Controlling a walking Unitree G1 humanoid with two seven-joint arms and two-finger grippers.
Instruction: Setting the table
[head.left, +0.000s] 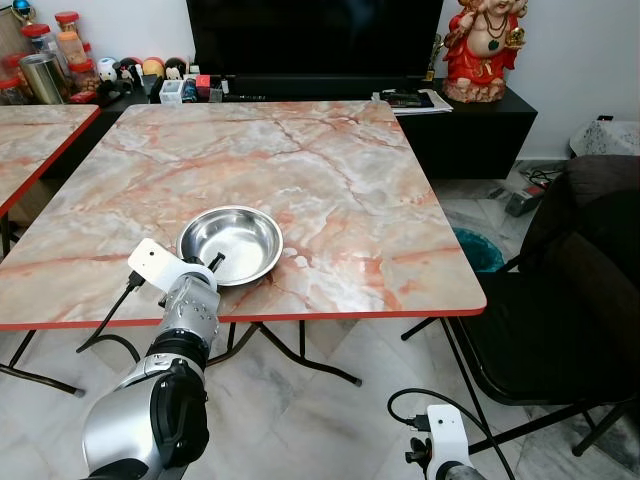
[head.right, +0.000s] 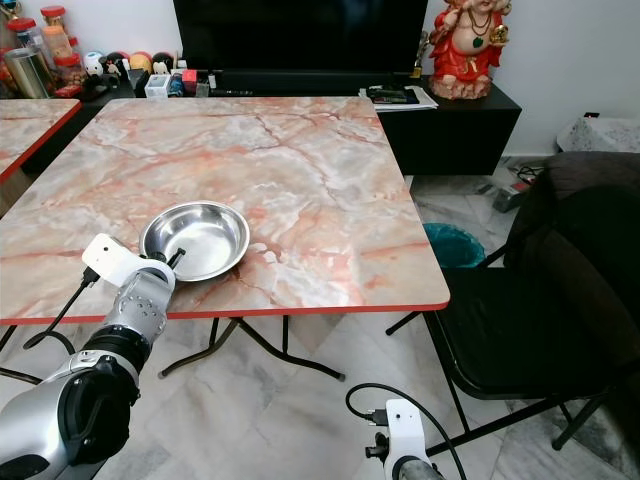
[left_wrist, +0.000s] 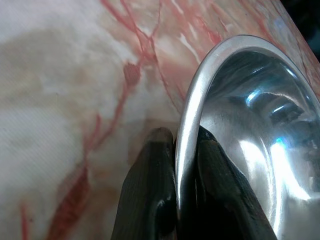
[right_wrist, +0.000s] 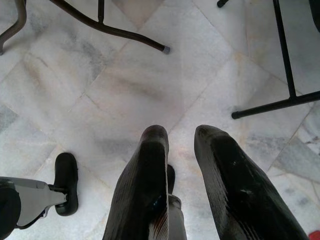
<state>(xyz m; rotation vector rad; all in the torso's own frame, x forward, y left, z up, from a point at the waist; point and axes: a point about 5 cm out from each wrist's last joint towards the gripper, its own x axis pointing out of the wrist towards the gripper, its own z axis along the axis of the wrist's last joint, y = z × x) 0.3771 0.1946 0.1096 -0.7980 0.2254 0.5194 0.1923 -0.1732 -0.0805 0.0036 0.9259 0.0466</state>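
A shiny steel bowl (head.left: 230, 243) rests on the pink marble table (head.left: 330, 170), near its front left edge. My left gripper (head.left: 212, 264) reaches over that edge and is shut on the bowl's near rim. In the left wrist view one finger sits outside the steel bowl (left_wrist: 250, 125) and the other inside, with the rim pinched between them at the left gripper (left_wrist: 182, 135). My right arm (head.left: 443, 440) hangs low beside the table. Its right gripper (right_wrist: 182, 132) is open over the tiled floor, holding nothing.
A black chair (head.left: 560, 300) stands close at the table's right side. A second marble table (head.left: 30, 140) adjoins on the left. Behind are a TV cabinet with a red statue (head.left: 487, 45), jars (head.left: 45, 60) and a teal bin (head.left: 478, 248).
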